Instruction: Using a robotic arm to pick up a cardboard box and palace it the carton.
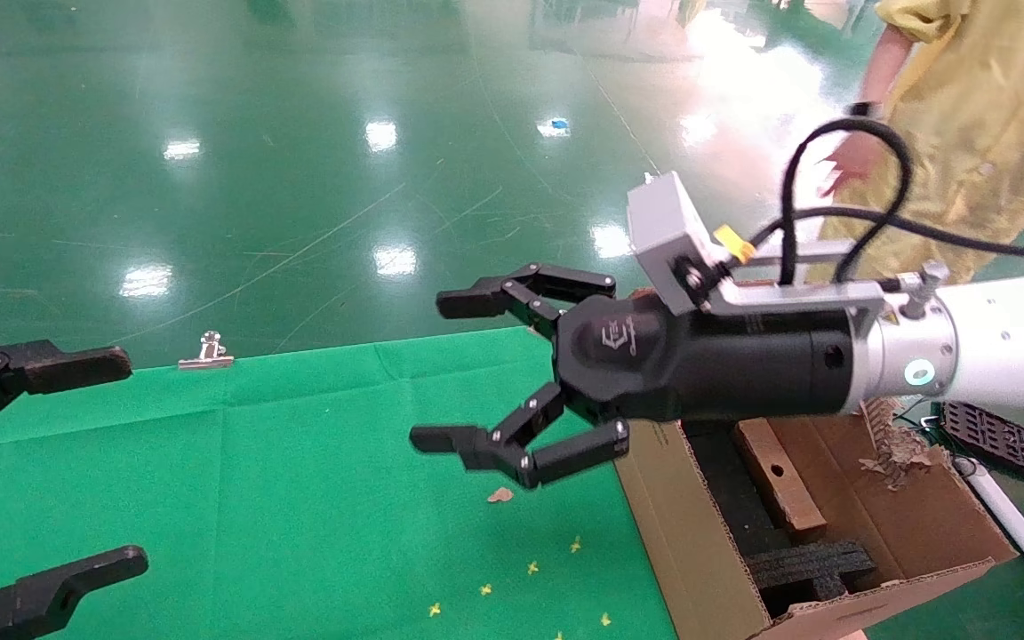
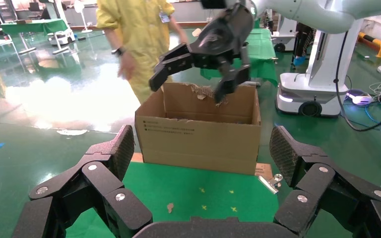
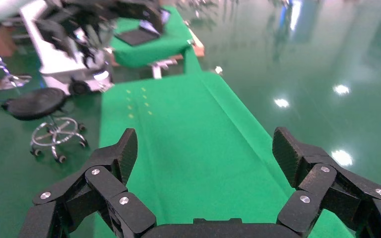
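— black fingers (image 1: 50, 364) of the left gripper (image 1: 41, 462) sit closest to us, at the left edge of the green cloth (image 1: 299, 498), spread wide with nothing between them.

— and the cardboard box (image 1: 779, 480)?

— it's down inside the carton (image 1: 699, 551), a slim brown slab lying at a slant with its round hole facing up, beside the black foam insert (image 1: 810, 564). nothing is touching it.

— where's the carton itself?

— at the right end of the table, partly over the cloth's edge. from the left wrist view you see its printed side (image 2: 198, 136) and the ragged torn rim (image 2: 206, 91) at the top.

— so what's the robotic arm (image 1: 1001, 351) up to?

— it reaches in from the right, level, above the carton's far-left corner. the right gripper (image 1: 512, 373) points out over the cloth, jaws released and wide apart, holding nothing. grey camera block (image 1: 668, 236) on top, thick black cable (image 1: 841, 196) looping behind it.

— anything else lying about?

— a small brown scrap (image 1: 500, 495) on the cloth under the gripper, some little yellow marks (image 1: 532, 567) nearer us, and a metal clip (image 1: 206, 354) at the cloth's far edge. a black tray (image 1: 1001, 442) lies on the floor past the carton. someone in a yellow coat (image 1: 983, 124) stands on the shiny green floor (image 1: 299, 160) behind it all.
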Controlling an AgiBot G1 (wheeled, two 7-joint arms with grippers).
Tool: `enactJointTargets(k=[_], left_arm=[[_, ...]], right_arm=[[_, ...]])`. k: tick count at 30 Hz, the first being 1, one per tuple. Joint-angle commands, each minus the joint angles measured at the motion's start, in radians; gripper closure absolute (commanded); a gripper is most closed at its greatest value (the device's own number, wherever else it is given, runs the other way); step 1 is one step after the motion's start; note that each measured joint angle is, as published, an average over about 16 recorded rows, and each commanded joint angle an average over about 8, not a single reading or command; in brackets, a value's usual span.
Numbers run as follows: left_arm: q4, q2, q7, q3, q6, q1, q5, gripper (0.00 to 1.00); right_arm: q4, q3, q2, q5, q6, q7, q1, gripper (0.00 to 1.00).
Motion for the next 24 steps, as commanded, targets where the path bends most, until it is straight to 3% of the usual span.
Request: enactJointTargets(k=[1,11,24], left_arm=[[0.000,0.000,0.000,0.000,0.000,0.000,0.000,0.00],[0.000,0.000,0.000,0.000,0.000,0.000,0.000,0.00],[0.000,0.000,0.000,0.000,0.000,0.000,-0.001,0.00]], right_arm=[[0.017,0.040,-0.005,0.019,-0.016,-0.020,-0.038,0.00],[0.079,0.194,-0.024,0.093,-0.075,-0.092,-0.186,0.00],[0.076,0.184,-0.024,0.090,-0.072,-0.088,-0.176,0.00]])
